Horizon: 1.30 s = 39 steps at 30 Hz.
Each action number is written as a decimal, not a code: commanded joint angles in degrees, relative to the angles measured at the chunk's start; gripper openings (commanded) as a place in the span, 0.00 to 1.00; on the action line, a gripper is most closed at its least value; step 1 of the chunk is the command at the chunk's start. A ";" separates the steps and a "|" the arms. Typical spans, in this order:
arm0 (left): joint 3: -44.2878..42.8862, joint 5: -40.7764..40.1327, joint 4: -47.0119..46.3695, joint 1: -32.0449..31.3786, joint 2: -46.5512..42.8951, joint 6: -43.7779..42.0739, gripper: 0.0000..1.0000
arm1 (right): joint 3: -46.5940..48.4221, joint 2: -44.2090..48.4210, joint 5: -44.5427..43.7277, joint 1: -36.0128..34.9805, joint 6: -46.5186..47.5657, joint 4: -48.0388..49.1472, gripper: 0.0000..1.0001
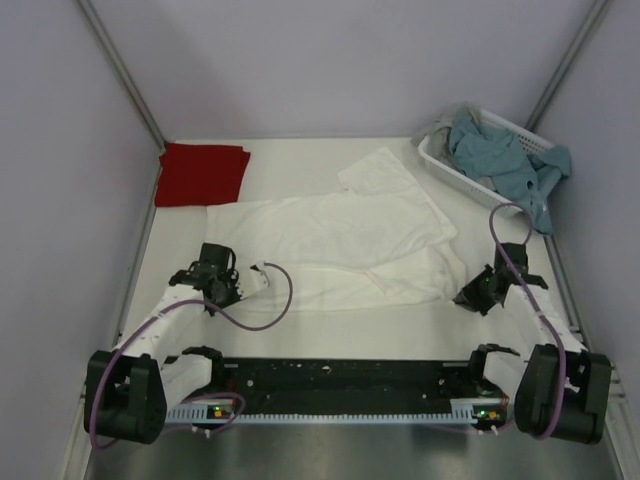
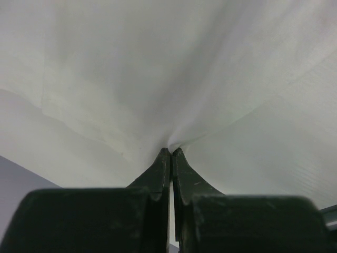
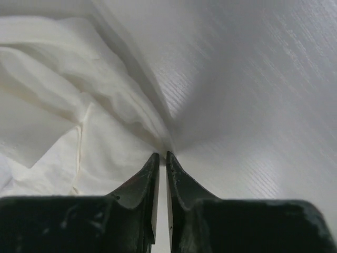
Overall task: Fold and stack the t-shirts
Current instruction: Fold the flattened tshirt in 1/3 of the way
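The white t-shirt point(image 1: 340, 235) lies spread across the middle of the table, partly folded, with a sleeve pointing to the back; no print shows. The dark red t-shirt point(image 1: 203, 172) lies folded flat at the back left. My left gripper point(image 1: 247, 282) is at the white shirt's near left corner, shut on its cloth point(image 2: 174, 95), which puckers at the tips point(image 2: 171, 151). At the near right corner my right gripper point(image 1: 463, 297) has its jaws almost together, with the white cloth point(image 3: 95, 105) drawn into folds that run to the tips point(image 3: 162, 156).
A white slotted basket point(image 1: 437, 162) stands at the back right, with blue-grey clothes point(image 1: 505, 160) spilling over its side. Purple walls close the table in on the left, back and right. Both arm bases sit at the near edge.
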<state>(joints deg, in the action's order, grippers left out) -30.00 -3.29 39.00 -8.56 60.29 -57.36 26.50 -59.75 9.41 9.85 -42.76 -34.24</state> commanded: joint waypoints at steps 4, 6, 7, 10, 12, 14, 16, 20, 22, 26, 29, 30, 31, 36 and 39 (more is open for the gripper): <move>-1.99 -1.72 -2.09 0.12 0.26 -0.64 0.00 | -1.45 0.51 -2.29 6.84 0.13 2.86 0.00; -1.73 -2.07 -2.79 0.12 0.35 -0.99 0.00 | -1.63 1.12 -2.29 8.08 0.84 2.77 0.00; -1.64 -2.16 -2.97 0.12 0.53 -1.00 0.00 | -1.72 1.73 -2.46 8.26 0.84 2.77 0.00; -1.47 -2.51 -3.32 0.12 0.79 -1.26 0.00 | -1.98 2.35 -3.17 8.52 0.49 2.77 0.00; -1.29 -2.60 -3.41 0.12 0.62 -1.43 0.00 | -1.72 2.00 -2.82 8.52 0.84 2.77 0.00; -1.47 -2.16 -2.97 0.12 0.53 -1.44 0.00 | -1.37 2.35 -0.81 8.43 1.45 2.60 0.00; -1.47 -1.81 -2.62 0.12 0.44 -1.35 0.00 | -0.75 3.84 0.61 8.43 1.54 1.72 0.03; -1.82 -1.63 -2.97 0.12 0.70 -1.08 0.00 | 0.83 9.28 0.61 7.91 0.23 -2.23 0.29; -2.08 -1.55 -2.97 0.12 0.88 -1.08 0.00 | 1.27 11.22 0.87 6.51 -0.91 -4.16 0.36; -2.61 -1.19 -3.06 0.12 1.05 -1.08 0.00 | 0.22 13.08 0.70 1.42 -5.83 -5.05 0.50; -2.96 -0.76 -2.71 0.12 0.97 -0.82 0.00 | -0.66 12.03 0.87 -0.88 -9.00 -3.47 0.52; -3.05 -0.84 -2.53 0.12 0.79 -0.82 0.00 | -0.66 11.67 0.70 -0.88 -9.35 -3.03 0.53; -3.22 -0.75 -2.36 0.12 0.62 -0.73 0.00 | -0.66 11.50 0.09 -0.88 -9.44 -2.94 0.53; -3.22 0.13 -2.09 0.12 0.79 -0.73 0.00 | -2.15 10.53 -0.45 -0.97 -12.25 -0.05 0.54; -3.40 -0.22 -2.35 0.12 1.49 -0.73 0.00 | -4.34 9.04 0.08 -0.97 -13.13 2.24 0.54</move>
<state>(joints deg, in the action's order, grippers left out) -31.40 -4.14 37.30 -8.56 61.08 -58.19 24.51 -49.28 9.76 9.17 -52.86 -35.90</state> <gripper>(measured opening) 0.012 0.535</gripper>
